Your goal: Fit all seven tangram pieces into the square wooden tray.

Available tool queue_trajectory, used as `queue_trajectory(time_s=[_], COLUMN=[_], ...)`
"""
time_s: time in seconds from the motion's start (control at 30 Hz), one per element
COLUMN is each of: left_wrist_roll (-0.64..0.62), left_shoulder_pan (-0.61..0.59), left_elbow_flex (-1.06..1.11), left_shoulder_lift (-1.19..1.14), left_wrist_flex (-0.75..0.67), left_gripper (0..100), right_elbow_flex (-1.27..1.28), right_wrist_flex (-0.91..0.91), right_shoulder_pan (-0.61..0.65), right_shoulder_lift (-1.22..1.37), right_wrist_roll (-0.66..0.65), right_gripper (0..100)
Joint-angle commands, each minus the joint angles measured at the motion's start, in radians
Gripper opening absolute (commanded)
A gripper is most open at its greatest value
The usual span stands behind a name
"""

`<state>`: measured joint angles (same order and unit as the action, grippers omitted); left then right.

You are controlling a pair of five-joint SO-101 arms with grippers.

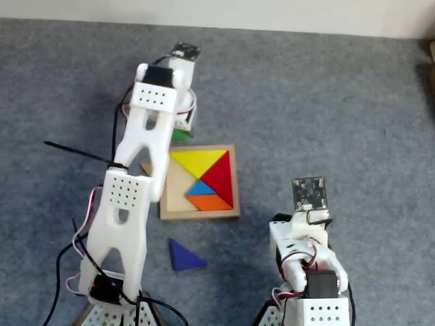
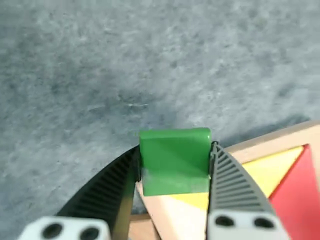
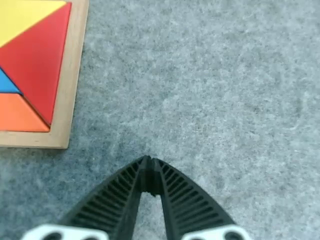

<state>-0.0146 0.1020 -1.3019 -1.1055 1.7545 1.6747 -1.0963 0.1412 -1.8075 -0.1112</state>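
The square wooden tray (image 1: 201, 214) holds, left to right, bare wood, a yellow triangle (image 1: 196, 163), a small blue triangle (image 1: 200, 188), an orange piece (image 1: 210, 202) and a red triangle (image 1: 221, 178). A dark blue triangle (image 1: 183, 257) lies on the grey carpet (image 1: 326, 102) near the tray. The left wrist view shows what the high view mostly hides: the left gripper (image 2: 175, 150) clamps a green piece (image 2: 174, 167) over the tray's rim. The right gripper (image 3: 148, 167), pinched closed on nothing, hangs over carpet beside the tray.

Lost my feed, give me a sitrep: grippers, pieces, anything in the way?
Left gripper shut on green piece at tray rim. Right gripper shut, empty, over carpet. Dark blue triangle loose beside tray.
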Motion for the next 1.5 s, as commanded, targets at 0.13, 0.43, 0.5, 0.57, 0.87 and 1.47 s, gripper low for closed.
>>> queue_trajectory(time_s=[0.13, 0.43, 0.5, 0.57, 0.87, 1.47], left_wrist_roll=[0.08, 0.086, 0.086, 0.086, 0.086, 0.169], left_shoulder_pan=[0.122, 0.145, 0.145, 0.145, 0.145, 0.248], left_elbow_flex=[0.383, 0.757, 0.817, 0.889, 1.296, 1.813], left_shoulder_lift=[0.389, 0.665, 0.697, 0.73, 0.931, 1.17], left_wrist_flex=[0.009, 0.006, -0.005, -0.04, -0.278, -0.618], left_gripper=[4, 4, 4, 4, 4, 4], right_elbow_flex=[0.154, 0.154, 0.154, 0.154, 0.154, 0.154], right_wrist_flex=[0.002, 0.002, 0.002, 0.002, 0.002, 0.002], right_shoulder_pan=[-0.015, -0.015, -0.015, -0.015, -0.015, -0.015], right_shoulder_lift=[-0.008, -0.008, -0.008, -0.008, -0.008, -0.008], right_wrist_roll=[0.0, 0.0, 0.0, 0.0, 0.0, 0.0], right_gripper=[0.5, 0.5, 0.5, 0.5, 0.5, 0.5])
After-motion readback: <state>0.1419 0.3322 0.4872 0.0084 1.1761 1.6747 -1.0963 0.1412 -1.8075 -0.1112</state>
